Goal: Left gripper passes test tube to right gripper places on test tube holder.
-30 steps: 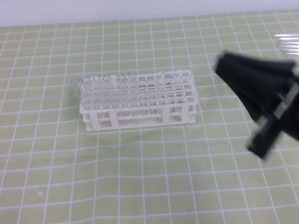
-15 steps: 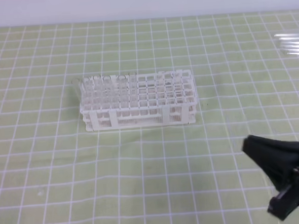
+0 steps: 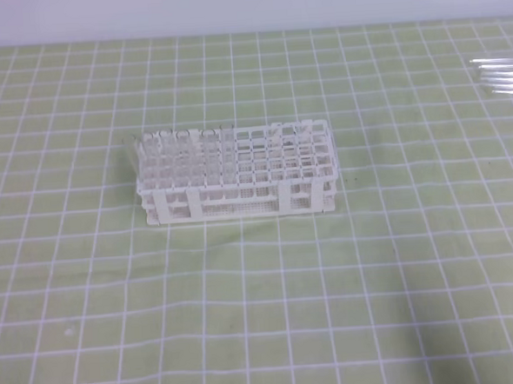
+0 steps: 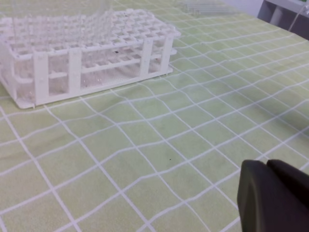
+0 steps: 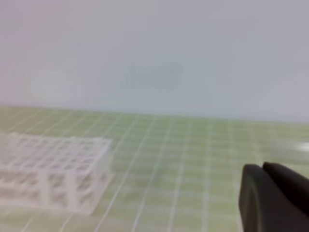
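While both claws sit shut and empty — the left claw (image 4: 275,195) low over the bench (image 3: 273,313) in front of the test tube holder (image 3: 235,172), the right claw (image 5: 275,198) lifted and looking across at it — no tube is in hand. Clear tubes already stand in the holder's left columns; spare test tubes (image 3: 500,71) lie at the bench's far right edge. By my reading the job is done: the claws need only withdraw, not reach for a loose tube.

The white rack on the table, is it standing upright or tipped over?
Upright. The test tube holder sits flat on the green grid mat, holes facing up, with clear tubes standing in its left part.
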You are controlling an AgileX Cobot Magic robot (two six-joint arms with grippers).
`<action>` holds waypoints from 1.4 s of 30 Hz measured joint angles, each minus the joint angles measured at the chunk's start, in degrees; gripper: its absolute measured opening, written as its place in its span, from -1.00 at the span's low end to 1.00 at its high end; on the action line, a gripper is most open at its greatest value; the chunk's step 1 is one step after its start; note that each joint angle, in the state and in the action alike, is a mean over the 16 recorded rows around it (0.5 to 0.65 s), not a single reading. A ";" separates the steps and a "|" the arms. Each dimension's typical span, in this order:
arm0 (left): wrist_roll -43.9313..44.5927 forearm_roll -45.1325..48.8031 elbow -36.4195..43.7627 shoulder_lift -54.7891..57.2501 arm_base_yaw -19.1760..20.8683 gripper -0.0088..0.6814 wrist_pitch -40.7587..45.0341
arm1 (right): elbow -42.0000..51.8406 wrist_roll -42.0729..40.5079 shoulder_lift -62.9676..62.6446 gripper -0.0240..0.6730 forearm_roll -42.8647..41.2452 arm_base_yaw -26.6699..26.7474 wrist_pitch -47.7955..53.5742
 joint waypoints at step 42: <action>0.00 0.42 -0.26 0.04 -0.01 -0.98 0.28 | 3.63 -31.51 -21.41 -0.97 30.65 -3.43 30.94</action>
